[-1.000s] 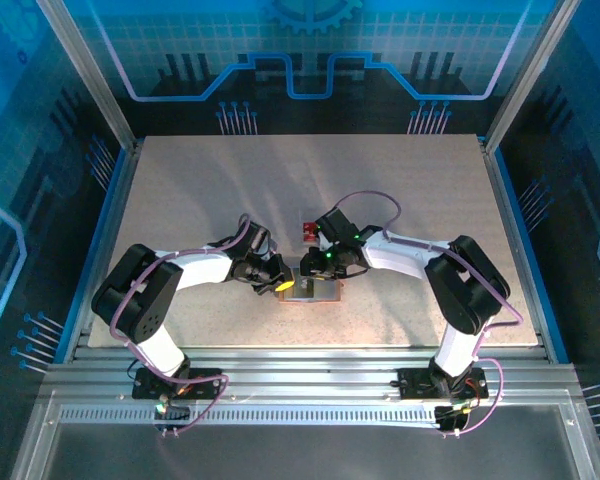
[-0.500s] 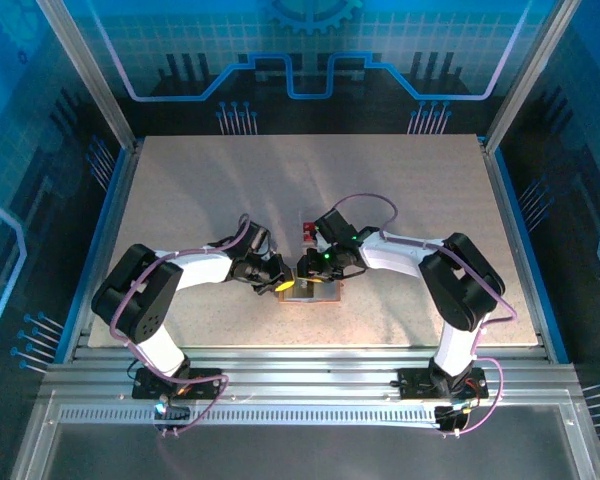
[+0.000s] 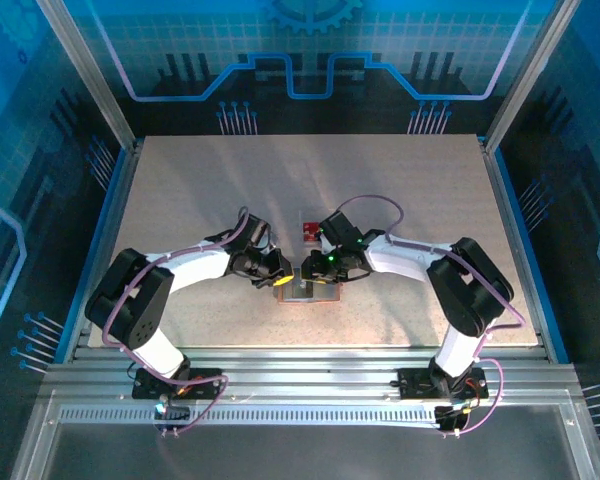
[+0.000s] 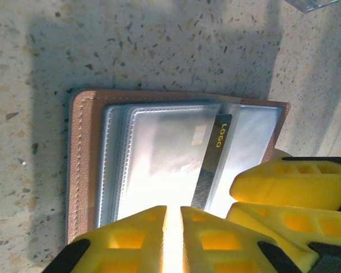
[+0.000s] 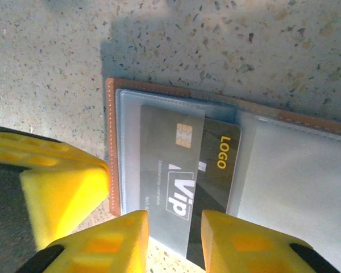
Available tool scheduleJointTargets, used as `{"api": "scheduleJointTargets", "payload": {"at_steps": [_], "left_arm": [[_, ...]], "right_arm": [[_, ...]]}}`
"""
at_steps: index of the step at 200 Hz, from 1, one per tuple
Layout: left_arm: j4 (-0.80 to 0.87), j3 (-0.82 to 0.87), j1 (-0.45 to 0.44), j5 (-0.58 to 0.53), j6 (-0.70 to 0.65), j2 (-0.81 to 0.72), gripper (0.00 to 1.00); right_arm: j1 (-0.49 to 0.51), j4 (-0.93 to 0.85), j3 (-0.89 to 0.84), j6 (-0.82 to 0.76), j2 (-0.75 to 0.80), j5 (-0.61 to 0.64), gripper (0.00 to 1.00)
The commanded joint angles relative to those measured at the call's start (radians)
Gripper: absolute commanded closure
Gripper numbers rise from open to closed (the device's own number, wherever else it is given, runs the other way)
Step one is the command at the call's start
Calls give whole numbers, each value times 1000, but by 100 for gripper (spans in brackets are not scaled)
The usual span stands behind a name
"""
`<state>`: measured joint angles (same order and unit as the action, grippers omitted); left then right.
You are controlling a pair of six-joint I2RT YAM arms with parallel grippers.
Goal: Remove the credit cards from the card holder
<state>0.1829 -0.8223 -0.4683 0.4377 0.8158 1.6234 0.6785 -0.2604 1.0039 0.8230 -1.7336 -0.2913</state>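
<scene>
One card sits at the parted right claw (image 5: 175, 242); left claw (image 4: 173, 227) shut at card holder (image 4: 82, 159).

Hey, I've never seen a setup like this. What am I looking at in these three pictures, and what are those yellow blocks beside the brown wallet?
This is a robot with two white arms bolted at the near edge of a speckled table. The overhead picture looks down from above and behind them. The other two pictures come from a small camera on each wrist, so the yellow blocks are the arms' own fingers.

On the table lies an open brown card holder with clear sleeves. A red card lies a little beyond it.

The left gripper is pinched nearly shut at the holder's edge. The right gripper straddles a grey VIP card sticking partly out of a sleeve, with LOGO on its dark, bare part. I can't tell whether it is actually gripping the card.
</scene>
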Motion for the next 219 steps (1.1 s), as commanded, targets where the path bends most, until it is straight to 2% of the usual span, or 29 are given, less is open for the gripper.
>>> {"api": "scheduleJointTargets", "payload": {"at_steps": [1, 23, 84, 219], "left_arm": [[50, -20, 3, -13, -31, 14, 89], [49, -20, 4, -15, -34, 24, 95], [93, -32, 4, -41, -68, 42, 98], [116, -33, 3, -54, -83, 70, 98]], "right_arm": [[-12, 1, -17, 11, 28, 11, 70], [-17, 8, -25, 11, 26, -3, 69], [-30, 25, -36, 16, 8, -32, 70], [-54, 97, -79, 34, -23, -84, 71]]}}
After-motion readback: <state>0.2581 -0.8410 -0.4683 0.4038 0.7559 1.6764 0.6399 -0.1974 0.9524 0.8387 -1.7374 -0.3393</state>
